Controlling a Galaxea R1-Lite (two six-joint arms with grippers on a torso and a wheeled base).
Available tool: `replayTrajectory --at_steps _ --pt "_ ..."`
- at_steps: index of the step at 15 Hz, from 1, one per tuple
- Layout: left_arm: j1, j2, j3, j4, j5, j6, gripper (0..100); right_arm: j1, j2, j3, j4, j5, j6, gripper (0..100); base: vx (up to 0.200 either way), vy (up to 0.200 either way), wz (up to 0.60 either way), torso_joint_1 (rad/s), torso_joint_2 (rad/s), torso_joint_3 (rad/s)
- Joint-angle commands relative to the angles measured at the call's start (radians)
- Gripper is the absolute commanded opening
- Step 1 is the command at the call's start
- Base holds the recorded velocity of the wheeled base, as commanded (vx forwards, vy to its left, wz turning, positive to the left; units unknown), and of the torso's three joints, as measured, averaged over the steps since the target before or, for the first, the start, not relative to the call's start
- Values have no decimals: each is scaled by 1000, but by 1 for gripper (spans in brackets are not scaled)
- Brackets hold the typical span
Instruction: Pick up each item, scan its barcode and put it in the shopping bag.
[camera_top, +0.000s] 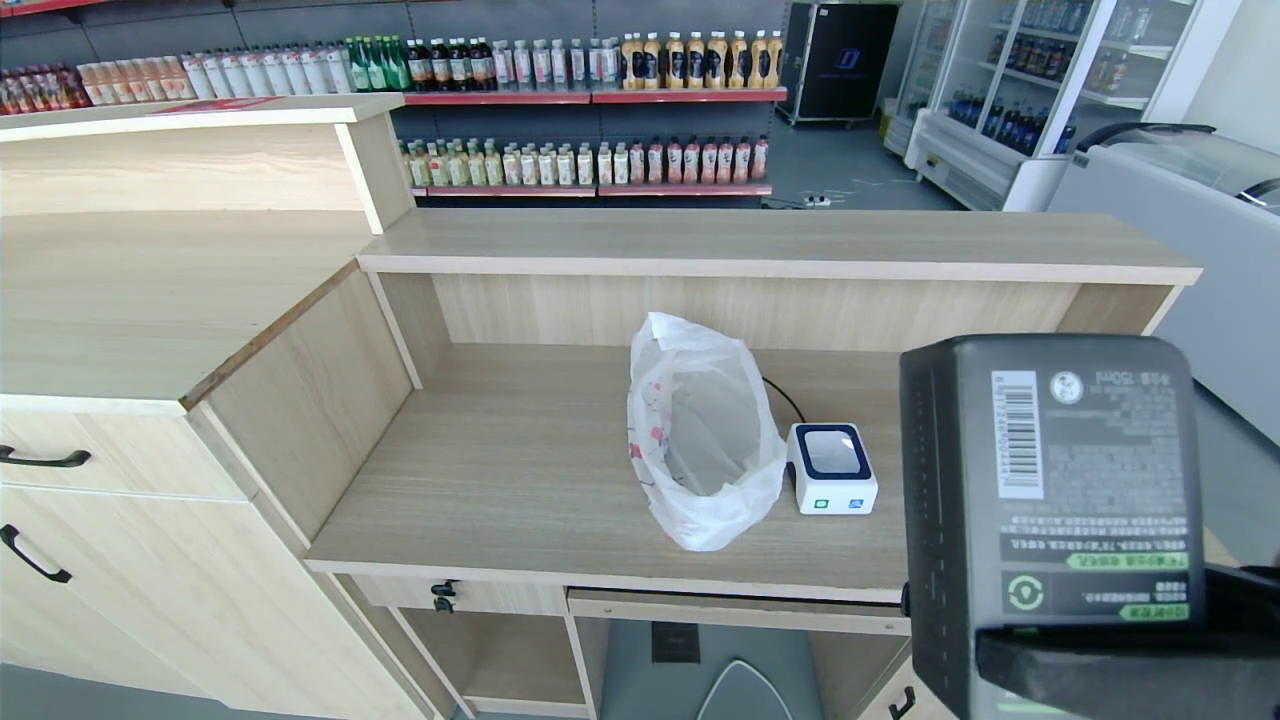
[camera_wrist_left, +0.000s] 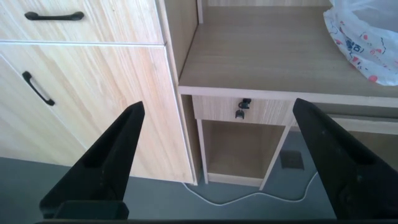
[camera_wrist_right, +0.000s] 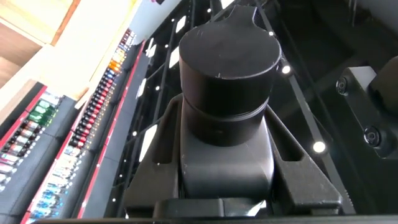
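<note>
The right gripper (camera_wrist_right: 227, 165) pinches a black bottle (camera_top: 1050, 500) held up, its white barcode strip (camera_top: 1017, 432) facing the head camera. The shopping bag (camera_top: 705, 430) stands open on the desk (camera_top: 500, 480), just beside the scanner (camera_top: 832, 466). The left gripper (camera_wrist_left: 217, 155) is spread.

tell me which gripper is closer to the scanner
Right, probably. The right gripper holds the black bottle raised just right of the scanner; the left gripper hangs open, low before the desk, left of the shopping bag.
</note>
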Motion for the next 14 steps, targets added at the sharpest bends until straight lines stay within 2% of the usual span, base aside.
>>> replayTrajectory --at_steps 1,2,5,7,8,10,12,13,14 --pt "0 0 0 0 0 1 100 -63 9 -32 -2 -12 91 0 0 0 0 0 0 0" --pt "0 0 0 0 0 -1 100 -155 13 -35 -2 -54 321 0 0 0 0 0 0 0" --pt "0 0 0 0 0 -1 100 -430 21 -18 -16 -147 858 0 0 0 0 0 0 0" --pt "0 0 0 0 0 -1 100 -661 16 -19 -71 -285 1174 0 0 0 0 0 0 0" --pt "0 0 0 0 0 -1 100 -763 18 -19 -65 -386 1351 0 0 0 0 0 0 0" --pt "0 0 0 0 0 -1 100 -871 15 -22 45 -558 1641 0 0 0 0 0 0 0" --pt "0 0 0 0 0 1 100 -979 32 -35 130 -574 1889 0 0 0 0 0 0 0" --pt "0 0 0 0 0 -1 100 -1085 70 -35 134 -586 1943 0 0 0 0 0 0 0" --pt "0 0 0 0 0 1 100 -1141 94 -39 130 -590 1975 0 0 0 0 0 0 0"
